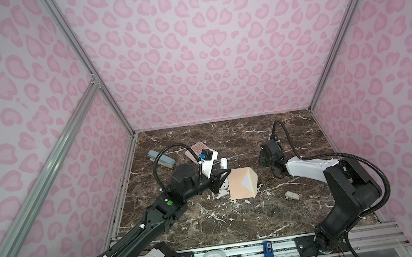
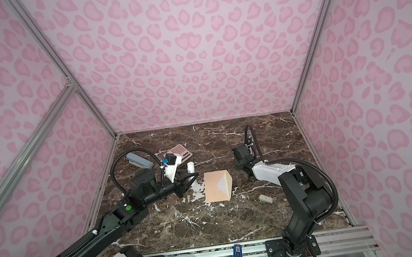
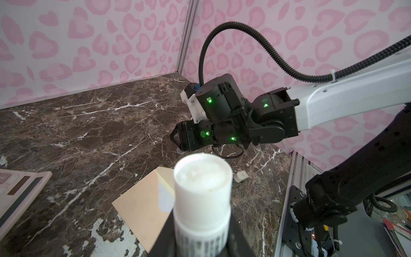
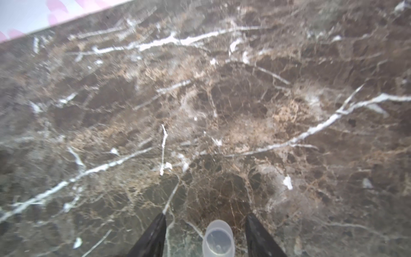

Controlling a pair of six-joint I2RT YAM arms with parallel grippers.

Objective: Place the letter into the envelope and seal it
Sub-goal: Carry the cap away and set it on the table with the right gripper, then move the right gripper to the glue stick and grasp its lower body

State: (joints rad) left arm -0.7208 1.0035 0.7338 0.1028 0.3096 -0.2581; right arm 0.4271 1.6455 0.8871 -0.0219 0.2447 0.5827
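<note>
Revealing clear cap [image 4: 219,239] between parted right end effector [image 4: 206,215] tips, unseen from top.

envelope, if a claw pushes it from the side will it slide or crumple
The envelope looks thin and flat on the table, so it would probably slide rather than tip, and likely bend if lifted by one edge. Its flap looks partly raised, so a push there may just fold it.

Left jaws clamped on glue stick [image 3: 201,200]; right jaws parted, held low.

Soft even light; right wrist view blurred; glue stick [image 3: 201,189] unfocused.
</note>
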